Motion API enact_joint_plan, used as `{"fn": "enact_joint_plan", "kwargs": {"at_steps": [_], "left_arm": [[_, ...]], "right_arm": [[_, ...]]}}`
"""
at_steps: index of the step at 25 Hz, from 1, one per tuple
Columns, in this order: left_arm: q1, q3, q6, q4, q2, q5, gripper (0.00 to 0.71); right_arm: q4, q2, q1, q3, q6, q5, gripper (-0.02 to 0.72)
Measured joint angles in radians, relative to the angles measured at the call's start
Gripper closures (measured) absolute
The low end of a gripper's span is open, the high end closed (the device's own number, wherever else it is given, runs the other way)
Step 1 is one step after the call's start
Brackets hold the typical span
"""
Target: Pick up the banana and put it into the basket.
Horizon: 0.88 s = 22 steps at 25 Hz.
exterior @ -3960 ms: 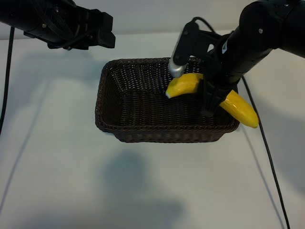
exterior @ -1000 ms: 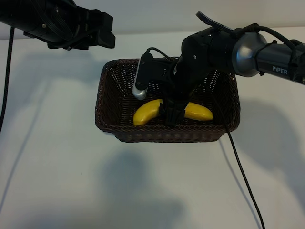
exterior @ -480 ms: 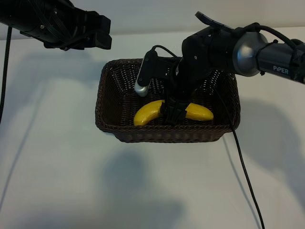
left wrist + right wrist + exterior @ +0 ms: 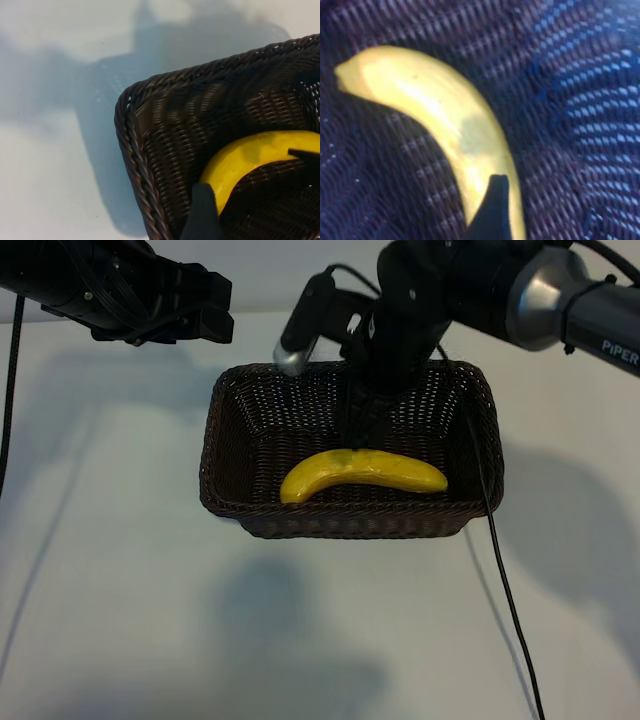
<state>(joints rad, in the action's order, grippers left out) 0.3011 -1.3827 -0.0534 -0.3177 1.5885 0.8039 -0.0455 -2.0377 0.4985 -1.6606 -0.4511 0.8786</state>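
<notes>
Item: banana [image 4: 362,472], single, curved, bright yellow, skin smooth.
Location: inside the basket [image 4: 222,440], lying flat on the woven floor along the wall at 6 o'clock in the exterior view; one tip points toward 8 o'clock, the other toward 3 o'clock.
Container: dark brown wicker, rectangular with rounded corners, sitting on the white worktop [image 4: 120,590].
Right end effector [image 4: 362,418]: above the basket's middle, clear of the fruit, jaws spread wide, nothing held; one dark fingertip [image 4: 492,207] shows over the banana in its wrist view.
Left end effector [image 4: 205,310]: at 10 o'clock outside the basket, above the worktop, jaws standing wide, empty, idle.
Task state: judged complete as to placement, since the fruit rests wholly within the rim.
Handling: likely light; firm but bruisable, so moderate squeeze advised. Skin looks slick and the curve may let it roll between flat pads.
Grasp point: mid-length, across the thickest part, jaws crossing the long axis; the tapering ends look less secure.
</notes>
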Motion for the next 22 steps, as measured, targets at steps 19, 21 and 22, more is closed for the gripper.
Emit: {"fn": "enact_joint_plan", "kwargs": {"at_steps": [19, 21, 22], "left_arm": [[0.000, 0.000, 0.001, 0.000, 0.000, 0.000, 0.122], [0.000, 0.000, 0.001, 0.000, 0.000, 0.000, 0.122], [0.000, 0.000, 0.001, 0.000, 0.000, 0.000, 0.122]], "right_arm": [[-0.014, 0.064, -0.121, -0.145, 0.164, 0.238, 0.062], [0.006, 0.087, -0.120, -0.148, 0.171, 0.265, 0.065], [0.021, 0.097, -0.120, -0.154, 0.172, 0.285, 0.066]]}}
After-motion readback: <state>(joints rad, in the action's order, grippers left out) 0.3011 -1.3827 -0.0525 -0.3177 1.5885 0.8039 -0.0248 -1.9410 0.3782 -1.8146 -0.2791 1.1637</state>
